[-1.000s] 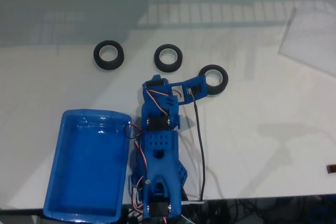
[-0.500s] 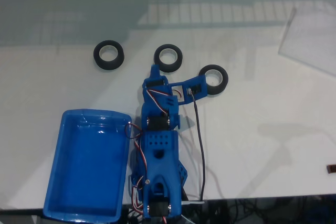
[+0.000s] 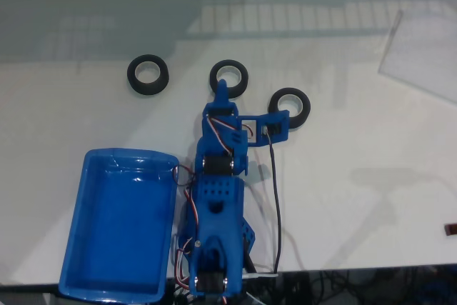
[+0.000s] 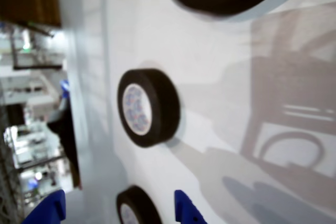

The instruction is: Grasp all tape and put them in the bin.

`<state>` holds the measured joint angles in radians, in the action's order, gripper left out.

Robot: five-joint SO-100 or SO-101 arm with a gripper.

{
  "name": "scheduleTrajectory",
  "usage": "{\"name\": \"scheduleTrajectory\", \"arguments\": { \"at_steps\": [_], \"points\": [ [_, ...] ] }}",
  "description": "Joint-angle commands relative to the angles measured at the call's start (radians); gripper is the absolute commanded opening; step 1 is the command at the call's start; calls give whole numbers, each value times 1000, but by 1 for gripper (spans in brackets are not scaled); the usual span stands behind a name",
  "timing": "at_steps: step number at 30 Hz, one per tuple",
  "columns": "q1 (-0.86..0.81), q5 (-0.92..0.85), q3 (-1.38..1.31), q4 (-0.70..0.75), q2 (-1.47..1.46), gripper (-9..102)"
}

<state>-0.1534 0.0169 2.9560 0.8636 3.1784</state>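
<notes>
Surface: white glossy tabletop (image 3: 357, 176) with a grey reflective band along its far side and a pale translucent sheet (image 3: 421, 55) at the upper right of the fixed view.
Tape: three small black ring-shaped tape rolls with whitish cores, lying flat in a loose row on the table.
Left roll: black tape ring (image 3: 148, 76), well apart from the arm.
Middle roll: black tape ring (image 3: 229, 78), just beyond the gripper's tip in the fixed view; in the wrist view it is probably the roll near the centre, above the two blue fingertips.
Right roll: black tape ring (image 3: 290, 108), just beside the blue camera bracket (image 3: 268, 125) on the arm's wrist.
Gripper: blue two-finger gripper (image 3: 222, 94), jaws parted wide in the wrist view (image 4: 118, 208), holding nothing.
Bin: shallow rectangular glossy blue plastic tray (image 3: 93, 176) with rounded corners, near the front edge at the left of the fixed view, beside the arm's base; no roll lies in it.
Arm: blue printed arm (image 3: 218, 205) with exposed red and white wires and a black cable (image 3: 275, 205), reaching away from the front edge toward the rolls.
Progress: by my reading, nothing is delivered; all three rolls are on the table and none is gripped.
Step in hand: seemingly lining up on the middle roll.
Left to do: grasp, carry and drop, three times over.
</notes>
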Motion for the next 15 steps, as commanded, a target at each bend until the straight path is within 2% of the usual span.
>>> {"name": "scheduleTrajectory", "arguments": {
  "at_steps": [1, 15],
  "points": [
    [-8, 21, -158, -11, -163, 28],
    [-31, 26, -687, -8, -989, 24]
  ]
}}
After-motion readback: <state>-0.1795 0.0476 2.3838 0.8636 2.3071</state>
